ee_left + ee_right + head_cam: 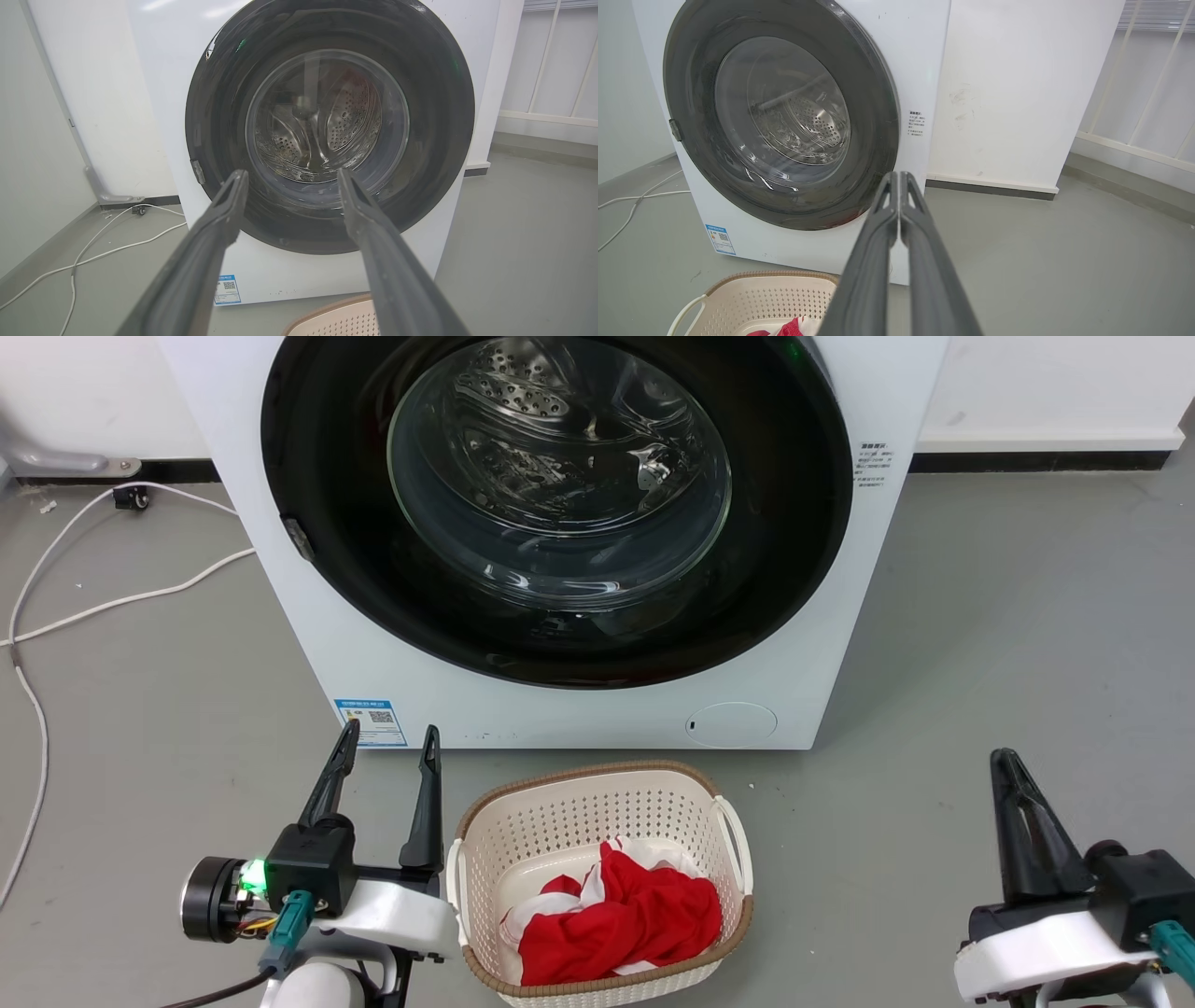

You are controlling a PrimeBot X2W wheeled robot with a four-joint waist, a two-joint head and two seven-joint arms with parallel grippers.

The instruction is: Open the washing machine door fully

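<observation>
The white washing machine (280, 597) stands straight ahead, with its round black washing machine door (794, 523) lying flat against the front, a small latch tab on its left rim. The domed glass at the centre reveals the steel drum. My left gripper (390, 742) hovers open high above the floor at the lower left, well short of the machine, nothing between its fingers. In the left wrist view the open left gripper (288, 177) points at the door (434, 116). At the lower right my right gripper (1006, 761) is shut and empty; the right wrist view has this gripper (897, 177) right of the door (873, 107).
A cream perforated basket (551, 803) holding red and white cloth sits on the grey floor between my arms, just before the machine. White cables (112, 602) trail over the floor to the left. A white wall (1017, 93) runs behind on the right.
</observation>
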